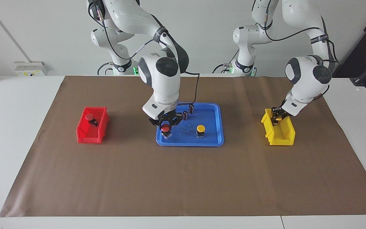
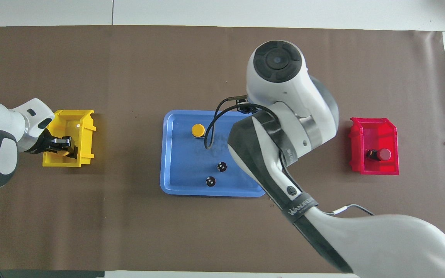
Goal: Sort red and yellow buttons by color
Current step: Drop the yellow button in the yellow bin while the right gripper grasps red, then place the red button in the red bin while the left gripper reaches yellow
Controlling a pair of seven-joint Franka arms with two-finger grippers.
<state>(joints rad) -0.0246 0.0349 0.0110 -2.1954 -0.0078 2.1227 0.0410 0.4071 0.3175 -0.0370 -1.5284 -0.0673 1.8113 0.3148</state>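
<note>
Buttons partway sorted between two bins

Left gripper (image 1: 277,117) sits low in the yellow plastic bin (image 1: 281,135), its grip impossible to tell. One round red-capped button (image 1: 90,117) lies in the red plastic bin (image 1: 84,135). The yellow-capped button (image 1: 200,129) stands on the blue plastic tray (image 1: 214,135). Right gripper (image 1: 165,122) pinches the second red-capped button (image 1: 166,128) over that tray.

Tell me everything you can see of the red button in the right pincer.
The red button has a round, domed red cap, plastic by its look, on a small blocky base. It stands upright, cap up. The right pincer is shut on it from above, fingers at the cap's sides. It is over the blue tray, at the edge toward the right arm's end of the table; its base is clear of the tray. In the overhead view the arm hides it.
</note>
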